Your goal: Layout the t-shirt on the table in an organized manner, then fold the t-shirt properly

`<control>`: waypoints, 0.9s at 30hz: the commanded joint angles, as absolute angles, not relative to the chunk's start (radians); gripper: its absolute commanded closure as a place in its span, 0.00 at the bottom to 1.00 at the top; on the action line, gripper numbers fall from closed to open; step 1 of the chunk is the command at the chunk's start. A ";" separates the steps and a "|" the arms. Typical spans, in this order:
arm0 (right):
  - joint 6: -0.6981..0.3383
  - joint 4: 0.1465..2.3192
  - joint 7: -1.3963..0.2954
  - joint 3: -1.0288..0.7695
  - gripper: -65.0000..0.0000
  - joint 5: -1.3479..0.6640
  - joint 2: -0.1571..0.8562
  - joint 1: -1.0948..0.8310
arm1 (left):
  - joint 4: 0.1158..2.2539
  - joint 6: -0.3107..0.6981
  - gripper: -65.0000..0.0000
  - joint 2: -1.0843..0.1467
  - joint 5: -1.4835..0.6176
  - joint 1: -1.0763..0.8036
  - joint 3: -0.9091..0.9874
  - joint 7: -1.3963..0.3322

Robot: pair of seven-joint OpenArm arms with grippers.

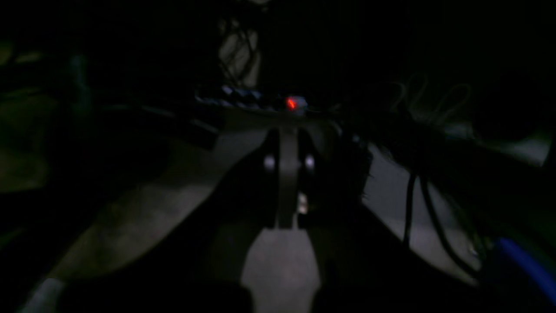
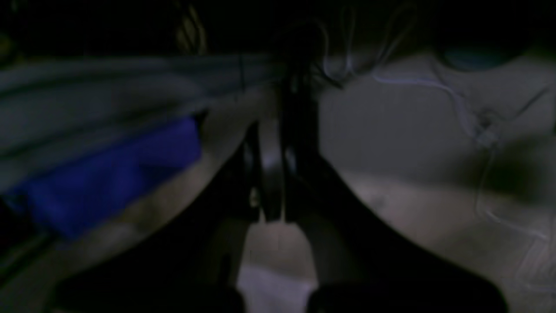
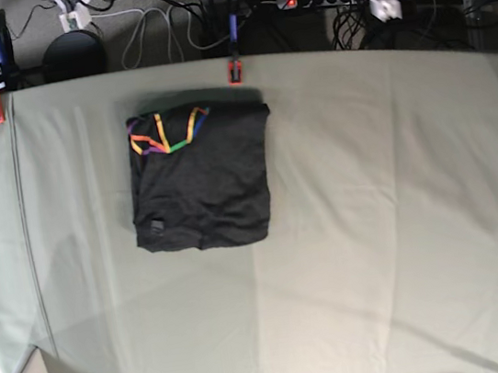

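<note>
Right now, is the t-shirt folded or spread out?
Folded: the t-shirt lies as a compact rectangle on the table, no sleeves showing.

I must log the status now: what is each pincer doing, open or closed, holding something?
Left pincer: closed, holding nothing.
Right pincer: closed, holding nothing.
The t-shirt lies folded on the table.

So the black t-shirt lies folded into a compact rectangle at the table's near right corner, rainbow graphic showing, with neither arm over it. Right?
Not quite. In the base view the t-shirt lies toward the far left of the table, close to the far edge, not at the near right corner. The rest holds: folded into a compact rectangle, rainbow graphic showing, no arm over it.
</note>
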State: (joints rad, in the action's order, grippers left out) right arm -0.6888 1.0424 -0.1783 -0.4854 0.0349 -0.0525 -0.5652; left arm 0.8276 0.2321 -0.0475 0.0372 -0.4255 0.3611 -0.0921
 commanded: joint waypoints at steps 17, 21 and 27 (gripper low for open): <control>0.234 0.088 0.608 -0.117 1.00 0.027 0.027 -0.286 | 0.120 0.407 1.00 -0.091 0.038 -0.091 0.180 0.220; 0.255 0.087 0.585 -0.079 1.00 0.024 -0.010 -0.269 | 0.128 0.435 1.00 -0.082 0.030 -0.093 0.180 0.220; 0.255 0.085 0.585 -0.074 1.00 0.024 -0.027 -0.268 | 0.127 0.429 1.00 -0.088 0.035 -0.094 0.183 0.219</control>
State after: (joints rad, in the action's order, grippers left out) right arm 0.2405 0.0853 0.5724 -0.0757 0.0273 -0.0250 -0.2600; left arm 0.1287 0.4191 -0.0914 0.0330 -0.0872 0.1829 0.2165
